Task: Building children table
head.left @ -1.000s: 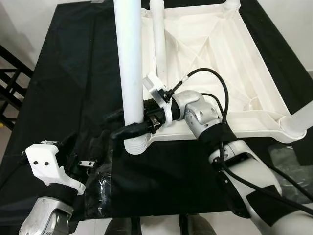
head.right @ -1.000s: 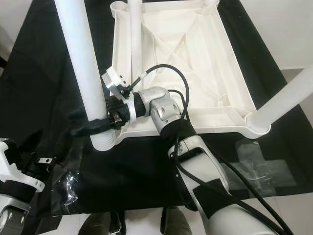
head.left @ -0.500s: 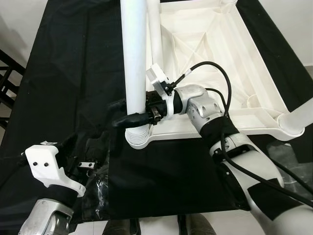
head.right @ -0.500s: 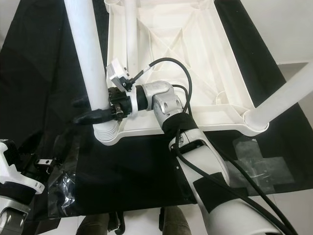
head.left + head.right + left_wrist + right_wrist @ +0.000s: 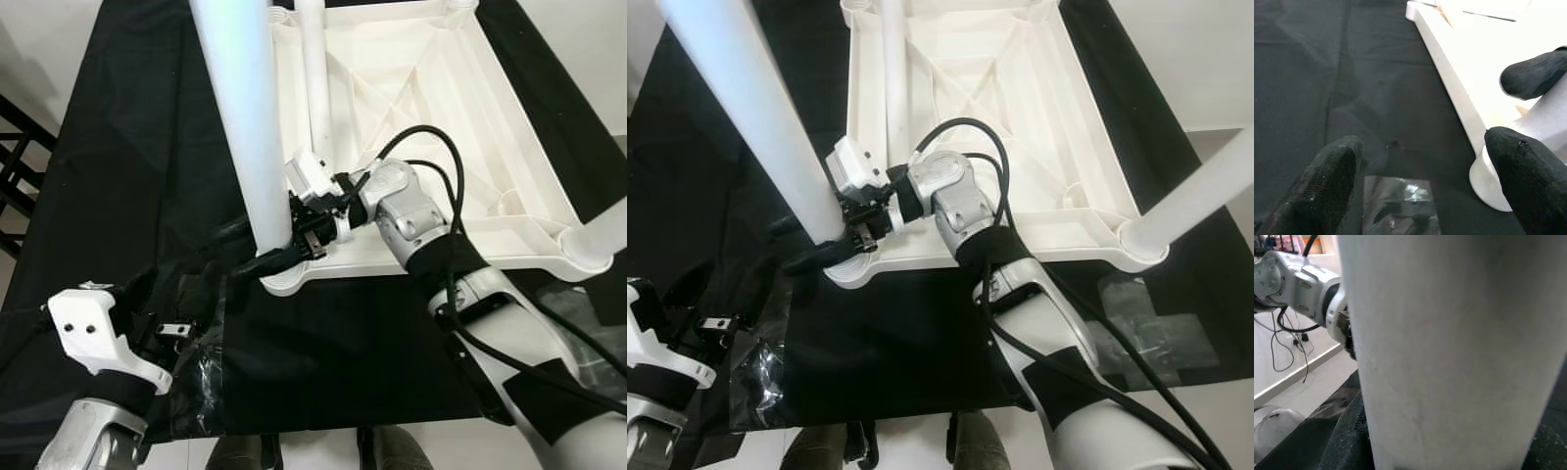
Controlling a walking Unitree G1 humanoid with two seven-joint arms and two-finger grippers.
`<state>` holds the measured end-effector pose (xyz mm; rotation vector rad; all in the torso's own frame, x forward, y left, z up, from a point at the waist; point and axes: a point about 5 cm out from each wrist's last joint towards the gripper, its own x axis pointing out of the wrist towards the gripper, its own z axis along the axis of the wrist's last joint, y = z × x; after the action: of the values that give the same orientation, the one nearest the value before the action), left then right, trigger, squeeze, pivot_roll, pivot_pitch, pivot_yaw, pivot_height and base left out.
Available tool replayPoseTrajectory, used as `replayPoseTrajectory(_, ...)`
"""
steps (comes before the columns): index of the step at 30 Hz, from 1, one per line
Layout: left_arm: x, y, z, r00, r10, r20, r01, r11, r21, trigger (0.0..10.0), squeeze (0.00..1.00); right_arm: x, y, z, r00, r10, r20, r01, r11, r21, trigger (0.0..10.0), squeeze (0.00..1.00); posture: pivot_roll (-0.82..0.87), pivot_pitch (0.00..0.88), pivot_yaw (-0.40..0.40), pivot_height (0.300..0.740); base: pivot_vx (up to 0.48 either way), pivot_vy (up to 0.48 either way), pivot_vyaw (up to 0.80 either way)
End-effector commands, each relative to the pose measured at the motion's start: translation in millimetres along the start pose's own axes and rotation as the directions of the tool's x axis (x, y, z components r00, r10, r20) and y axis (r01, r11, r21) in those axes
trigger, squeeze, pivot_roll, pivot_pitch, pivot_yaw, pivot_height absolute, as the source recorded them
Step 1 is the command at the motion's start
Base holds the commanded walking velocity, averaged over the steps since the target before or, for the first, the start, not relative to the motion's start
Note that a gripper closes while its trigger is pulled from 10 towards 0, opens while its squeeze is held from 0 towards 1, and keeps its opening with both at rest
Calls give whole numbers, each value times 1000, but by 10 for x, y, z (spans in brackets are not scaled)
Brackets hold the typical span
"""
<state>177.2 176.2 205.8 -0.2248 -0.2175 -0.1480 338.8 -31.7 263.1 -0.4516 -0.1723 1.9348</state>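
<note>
The white table top [image 5: 421,108] lies upside down on a black cloth. A thick white leg [image 5: 240,117] rises from its near-left corner socket [image 5: 279,282], with its top leaning to my left. My right gripper [image 5: 257,245] is shut on this leg just above the socket; up close the leg [image 5: 1449,352] is a broad white column between the fingers. My left gripper [image 5: 1422,156] hovers low over the cloth at the near left, open and holding nothing, pointing toward that corner.
Another leg [image 5: 313,88] lies inside the table top along its left side and one [image 5: 602,235] stands at the near-right corner. Crumpled clear plastic [image 5: 201,382] lies on the cloth by my left arm. A black rack [image 5: 15,166] stands off the cloth's left edge.
The leg in my right gripper has leaned its top to my left, and less of its ribbed end shows above the socket. The left arm has stayed put.
</note>
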Motion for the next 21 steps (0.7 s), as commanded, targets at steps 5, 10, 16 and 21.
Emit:
replayPoseTrajectory(5,-31,0,-22,1000,2,-23,-3,1000,-12,10000,0,-24,309,-453,987,115,-115,-87,970,226,10000,0,61,409,0,740,0,0,0)
replayPoseTrajectory(10,-32,0,-26,1000,1,-26,-1,1000,-16,10000,0,-49,359,-482,985,130,-117,-97,963,253,10000,0,60,405,3,740,0,0,0)
replayPoseTrajectory(16,-40,0,-33,1000,-3,-31,2,1000,-21,10000,0,-68,362,-495,986,129,-103,-96,955,280,10000,0,64,398,8,740,0,0,0)
replayPoseTrajectory(21,-48,-5,-37,999,-4,-34,3,1000,-24,10000,0,-31,279,-525,994,73,-85,-50,967,251,10000,0,65,395,6,740,0,0,0)
